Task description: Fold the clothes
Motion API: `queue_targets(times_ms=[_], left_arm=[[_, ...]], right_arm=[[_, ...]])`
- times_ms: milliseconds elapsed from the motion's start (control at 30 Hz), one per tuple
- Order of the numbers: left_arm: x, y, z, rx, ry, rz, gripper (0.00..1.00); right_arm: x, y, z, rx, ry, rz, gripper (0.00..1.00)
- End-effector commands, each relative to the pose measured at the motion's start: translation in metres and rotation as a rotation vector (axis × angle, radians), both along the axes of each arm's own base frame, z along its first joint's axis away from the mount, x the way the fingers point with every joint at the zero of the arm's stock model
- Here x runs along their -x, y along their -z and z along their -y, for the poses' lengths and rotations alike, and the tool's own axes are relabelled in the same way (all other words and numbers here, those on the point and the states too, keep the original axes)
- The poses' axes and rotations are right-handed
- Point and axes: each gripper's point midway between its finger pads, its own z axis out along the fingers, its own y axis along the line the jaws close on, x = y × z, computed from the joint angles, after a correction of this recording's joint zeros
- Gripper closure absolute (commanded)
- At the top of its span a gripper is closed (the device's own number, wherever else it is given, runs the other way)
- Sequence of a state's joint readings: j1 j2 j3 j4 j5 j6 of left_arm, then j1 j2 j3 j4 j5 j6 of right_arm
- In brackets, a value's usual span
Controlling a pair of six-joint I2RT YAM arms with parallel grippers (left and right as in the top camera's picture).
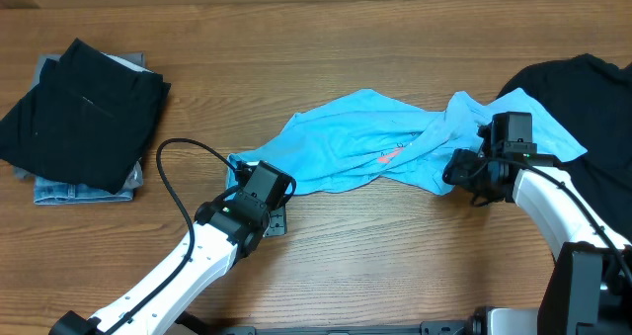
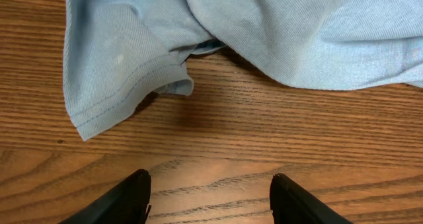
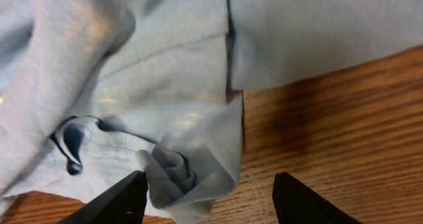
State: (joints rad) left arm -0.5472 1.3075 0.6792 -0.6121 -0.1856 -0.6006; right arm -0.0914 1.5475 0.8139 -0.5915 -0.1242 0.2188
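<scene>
— Where is the light blue T-shirt (image 1: pixel 346 142) to be found?

— It is laid crumpled across the middle of the wooden table (image 1: pixel 296 39), stretched from left to right, with a small orange print (image 1: pixel 390 157) turned upward. Its right end is bunched close to the loose black garment (image 1: pixel 583 108) at the table's right edge.

— How are the jaws of the left gripper (image 2: pixel 210 184) set?

— They are held apart, and only bare wood is seen between them. A hemmed sleeve (image 2: pixel 112 85) is seen just ahead, not touched.

— And the right gripper (image 3: pixel 210 184)?

— Its jaws are also spread wide. A small rolled fold of the shirt's edge (image 3: pixel 173 174) is seen lying between them, close to the left finger (image 3: pixel 122 197) (whether it is touched cannot be told); nothing is pinched.

— What else is seen?

— At the far left, a folded black garment (image 1: pixel 84 113) is stacked on folded denim (image 1: pixel 79 189), well apart from the shirt.
</scene>
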Motion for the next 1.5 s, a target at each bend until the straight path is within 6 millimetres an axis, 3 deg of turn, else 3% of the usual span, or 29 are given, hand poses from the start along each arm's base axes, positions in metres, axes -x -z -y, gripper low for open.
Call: queue_targets(times_ms=[0, 600, 933, 1300, 1467], left_arm=[[0.001, 0.001, 0.000, 0.009, -0.015, -0.006, 0.39], [0.001, 0.001, 0.000, 0.009, -0.015, -0.005, 0.39], [0.001, 0.002, -0.001, 0.008, -0.015, -0.007, 0.39], [0.002, 0.002, -0.001, 0.006, -0.015, -0.010, 0.39], [0.002, 0.002, -0.001, 0.006, -0.015, -0.010, 0.39]], right_arm=[[0.004, 0.006, -0.003, -0.014, -0.012, -0.003, 0.36], [0.002, 0.013, -0.016, -0.056, -0.045, -0.008, 0.39], [0.005, 0.015, -0.023, -0.017, -0.077, -0.020, 0.52], [0.006, 0.016, -0.021, -0.006, -0.073, -0.023, 0.53], [0.007, 0.021, -0.020, -0.005, -0.073, -0.015, 0.61]])
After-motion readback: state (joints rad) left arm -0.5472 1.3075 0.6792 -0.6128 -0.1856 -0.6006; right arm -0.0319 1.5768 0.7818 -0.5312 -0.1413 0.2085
